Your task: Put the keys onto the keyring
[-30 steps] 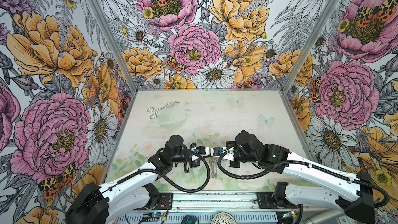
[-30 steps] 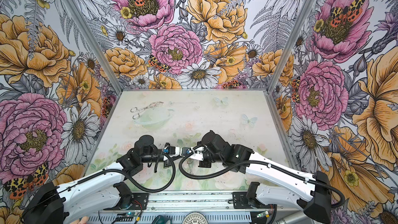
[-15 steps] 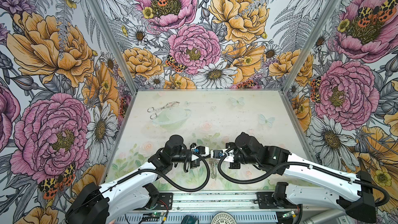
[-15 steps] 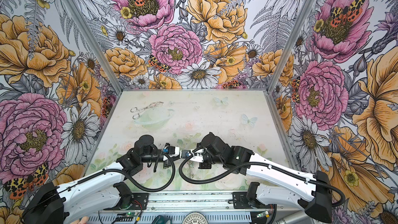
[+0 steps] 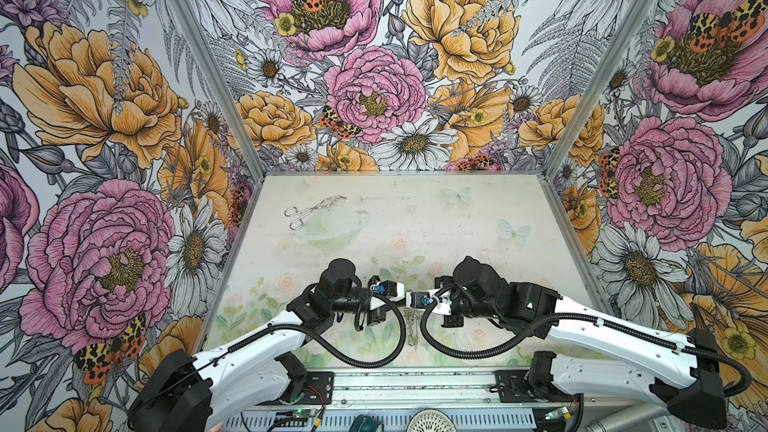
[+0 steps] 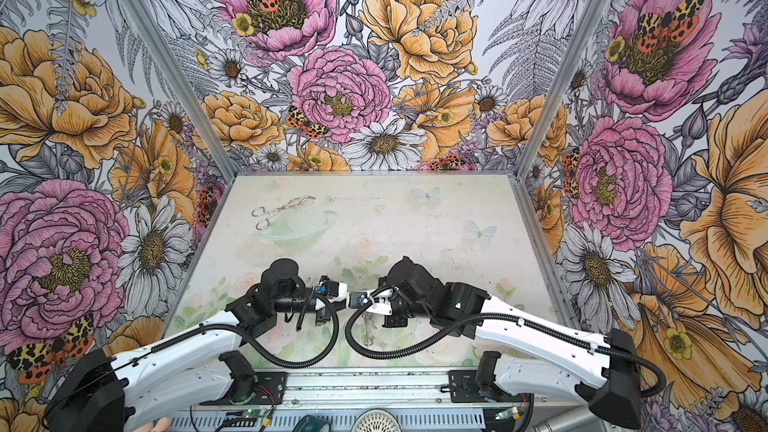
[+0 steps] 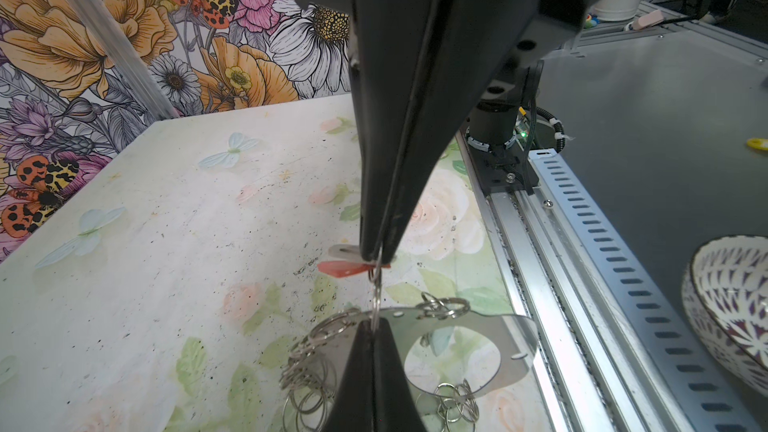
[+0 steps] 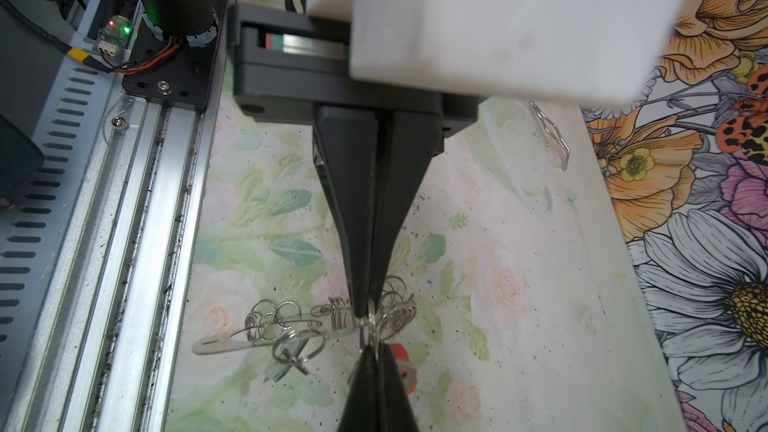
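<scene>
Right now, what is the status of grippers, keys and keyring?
Right gripper shut on small silvery keys with red tag. Left gripper shut on large silvery flat hoop keyring. Tip to tip. Silver scissor-shaped tongs far back, clear of both.

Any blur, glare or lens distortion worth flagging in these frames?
Right wrist view: the near white block is smeared out of focus, yet the keyring is crisp. Left wrist view: sharp, with soft reflections on the keyring's flat metal. Both top views: even, nearly shadowless light; the wide lens splays the walls outward, and the keyring is a thin sliver.
</scene>
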